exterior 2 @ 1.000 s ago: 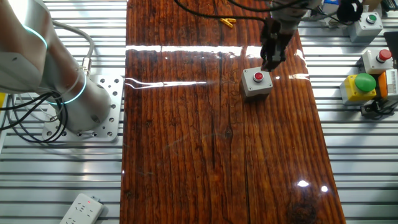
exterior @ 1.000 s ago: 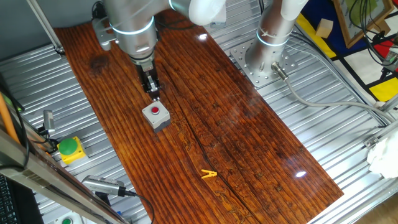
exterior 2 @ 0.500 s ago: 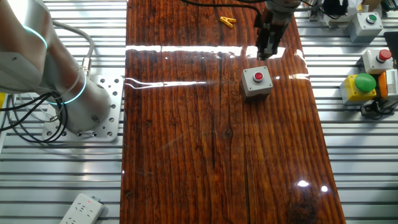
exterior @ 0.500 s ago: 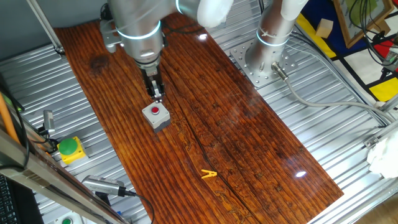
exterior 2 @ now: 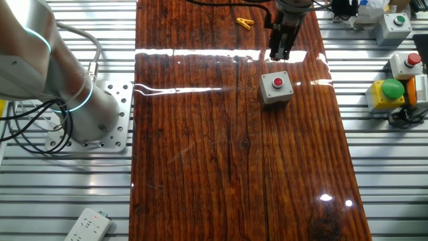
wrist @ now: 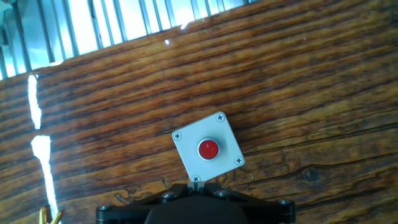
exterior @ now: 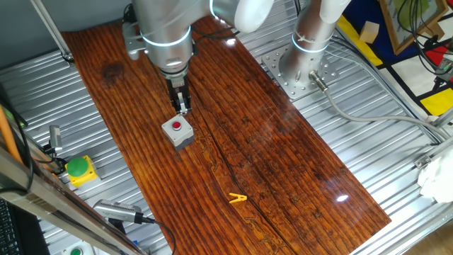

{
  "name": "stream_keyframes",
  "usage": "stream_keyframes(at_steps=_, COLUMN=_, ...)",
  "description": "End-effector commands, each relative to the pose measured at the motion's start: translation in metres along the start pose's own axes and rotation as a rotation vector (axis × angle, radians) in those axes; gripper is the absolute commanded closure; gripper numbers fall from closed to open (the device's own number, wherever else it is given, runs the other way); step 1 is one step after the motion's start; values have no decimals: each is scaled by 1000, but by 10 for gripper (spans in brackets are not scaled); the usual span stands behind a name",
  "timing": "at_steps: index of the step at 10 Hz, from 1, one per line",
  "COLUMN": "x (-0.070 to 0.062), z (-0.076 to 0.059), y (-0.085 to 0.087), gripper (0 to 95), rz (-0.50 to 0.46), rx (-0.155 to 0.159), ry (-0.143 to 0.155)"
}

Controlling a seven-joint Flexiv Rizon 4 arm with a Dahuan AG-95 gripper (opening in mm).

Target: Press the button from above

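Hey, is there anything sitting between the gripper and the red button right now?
No. Both fixed views show only bare wooden board between the gripper and the button. In the hand view the button is unobstructed.

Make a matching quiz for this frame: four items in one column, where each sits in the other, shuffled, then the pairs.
Items:
1. red button
2. yellow clothespin
3. green button
4. gripper

Places:
A. in a yellow box on the metal slats, off the board
B. above the board, beside the grey box, not touching it
C. flat on the wooden board, apart from the grey box
D. in a grey square box on the board

Pairs: 1-D, 2-C, 3-A, 4-B
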State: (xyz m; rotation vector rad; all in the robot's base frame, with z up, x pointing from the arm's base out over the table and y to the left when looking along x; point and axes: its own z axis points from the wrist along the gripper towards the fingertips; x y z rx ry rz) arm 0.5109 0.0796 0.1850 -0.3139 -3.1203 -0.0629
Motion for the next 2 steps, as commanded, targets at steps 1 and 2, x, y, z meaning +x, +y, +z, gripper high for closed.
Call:
stream_keyframes(at_steps=1, x=0, z=0, y=-1, gripper=950, rz=-1, rx=0, ry=-2)
stream_keyframes(at_steps=2, x=0, z=0, y=0, gripper=950, rz=-4, rx=-1, ry=-3)
